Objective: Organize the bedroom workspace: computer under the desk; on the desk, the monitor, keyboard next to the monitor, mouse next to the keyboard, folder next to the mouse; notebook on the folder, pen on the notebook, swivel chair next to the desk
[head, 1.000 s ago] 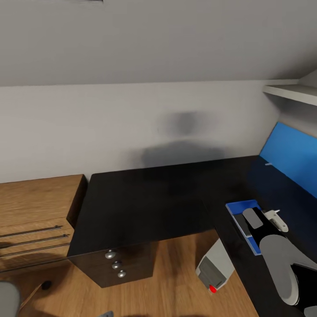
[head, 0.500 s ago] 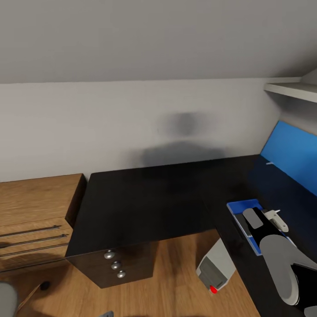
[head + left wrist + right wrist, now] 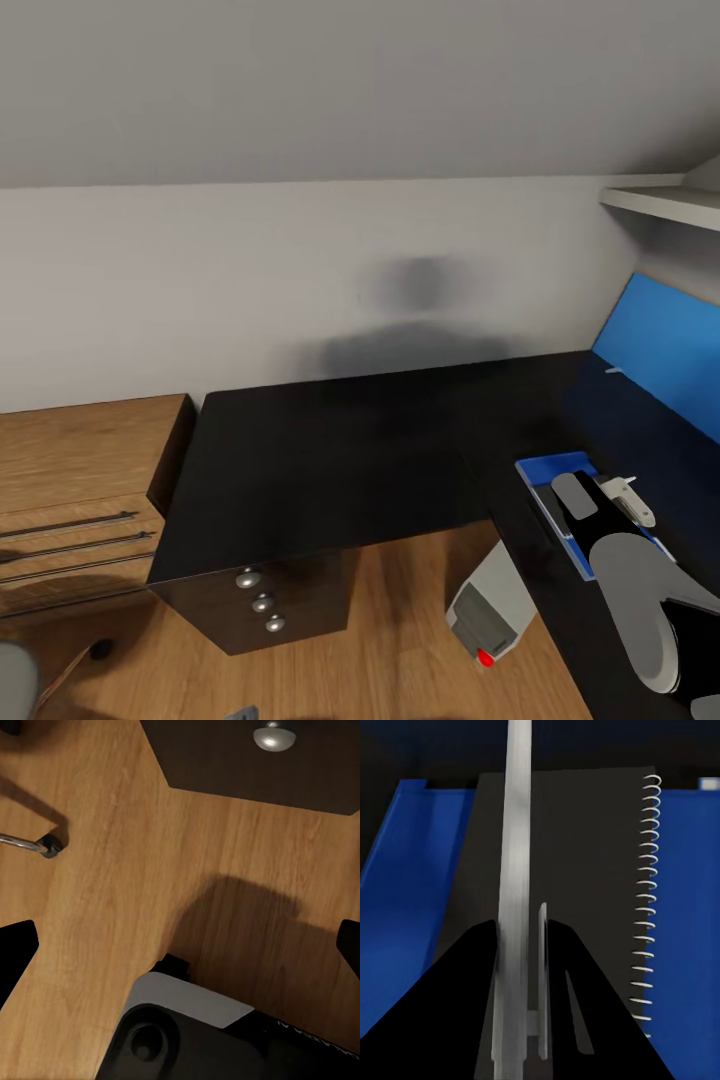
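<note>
The black desk (image 3: 330, 460) fills the middle, and the grey computer (image 3: 488, 608) with a red light stands beneath it. The blue folder (image 3: 553, 467) lies on the desk's right wing. A spiral-bound notebook (image 3: 592, 870) lies on the folder (image 3: 412, 870). Just above the notebook, my right gripper (image 3: 597, 497) (image 3: 521, 945) is shut on the pale pen (image 3: 517, 855). My left gripper (image 3: 180, 945) hangs open over the wood floor. A grey corner of the swivel chair (image 3: 14, 686) shows at lower left, and its castor leg (image 3: 34, 844) is also seen. The monitor, keyboard and mouse are out of view.
A black drawer unit with silver knobs (image 3: 262, 603) stands under the desk's left end. Light-wood low shelving (image 3: 80, 470) is to its left. A blue wall panel (image 3: 665, 360) and a white shelf (image 3: 665, 205) are at the right. The sloped ceiling is close overhead.
The head view shifted slightly a second ago and is now still. The pen stays held above the notebook; neither arm has visibly moved.
</note>
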